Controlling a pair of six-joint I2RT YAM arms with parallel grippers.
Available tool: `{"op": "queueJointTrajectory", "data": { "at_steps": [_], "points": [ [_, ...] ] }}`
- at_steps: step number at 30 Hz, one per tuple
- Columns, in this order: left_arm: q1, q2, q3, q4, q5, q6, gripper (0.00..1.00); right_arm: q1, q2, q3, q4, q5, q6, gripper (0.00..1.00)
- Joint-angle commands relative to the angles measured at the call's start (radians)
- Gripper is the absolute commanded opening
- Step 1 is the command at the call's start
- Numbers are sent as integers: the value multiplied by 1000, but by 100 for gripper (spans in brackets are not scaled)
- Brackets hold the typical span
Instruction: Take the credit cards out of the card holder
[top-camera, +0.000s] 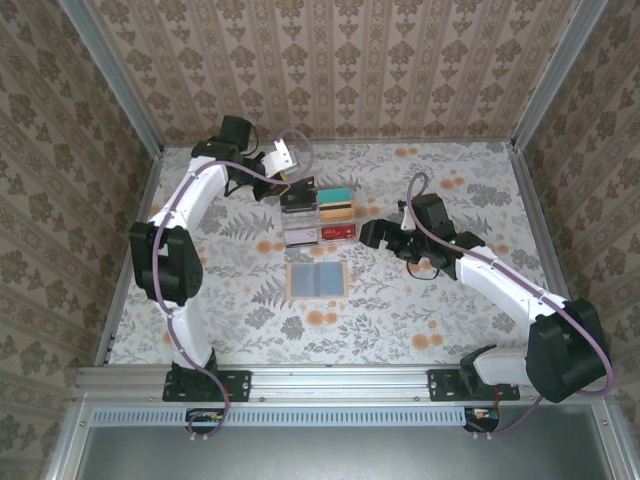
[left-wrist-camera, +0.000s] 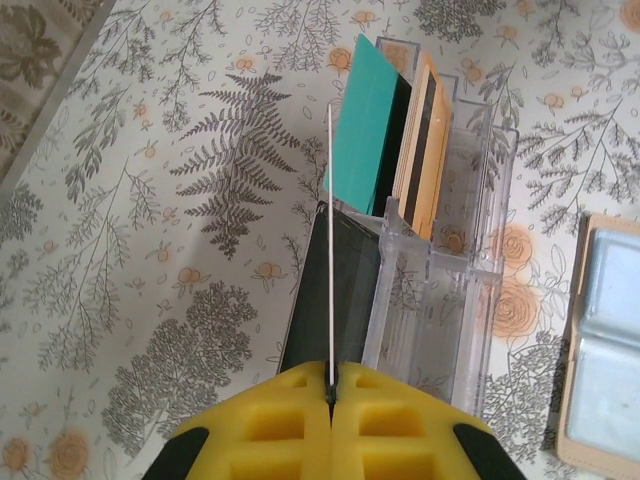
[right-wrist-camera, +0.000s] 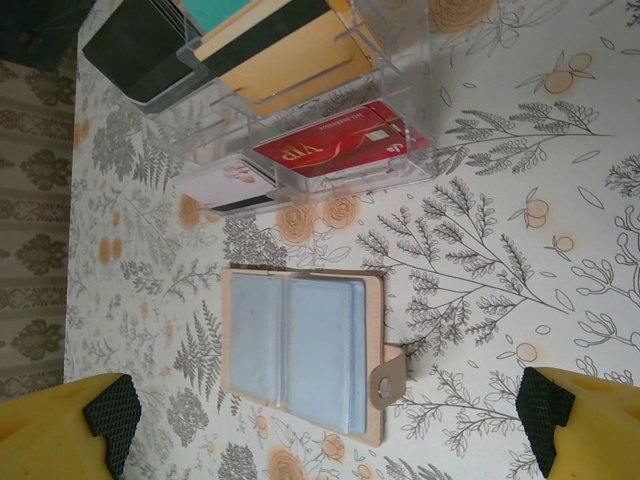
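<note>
Clear compartment tray (left-wrist-camera: 440, 300) stands directly ahead of the left end effector (left-wrist-camera: 330, 388), slightly right. Floral-print tabletop (left-wrist-camera: 150, 250) spreads beneath and left. Patterned wallpaper wall (top-camera: 330, 60) rises beyond.

Bare table (top-camera: 250, 320) around card holder (top-camera: 316, 279)

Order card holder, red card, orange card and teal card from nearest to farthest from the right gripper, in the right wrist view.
From the right gripper:
1. card holder, open, just ahead.
2. red card, clear tray's near row.
3. orange card, farther back.
4. teal card, farthest, top edge.
</note>
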Motion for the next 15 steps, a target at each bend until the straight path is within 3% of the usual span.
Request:
{"op": "queueJointTrajectory", "data": {
  "at_steps": [1, 6, 15],
  "points": [
    [5, 31, 50, -82, 42, 134, 0, -4, 3, 37, -40, -23, 0, 100],
    [5, 65, 79, -168, 37, 208, 0, -1, -40, 30, -31, 21, 13, 100],
    [19, 109, 95, -170, 33, 239, 0, 1, -62, 13, -18, 40, 51, 100]
  ]
}}
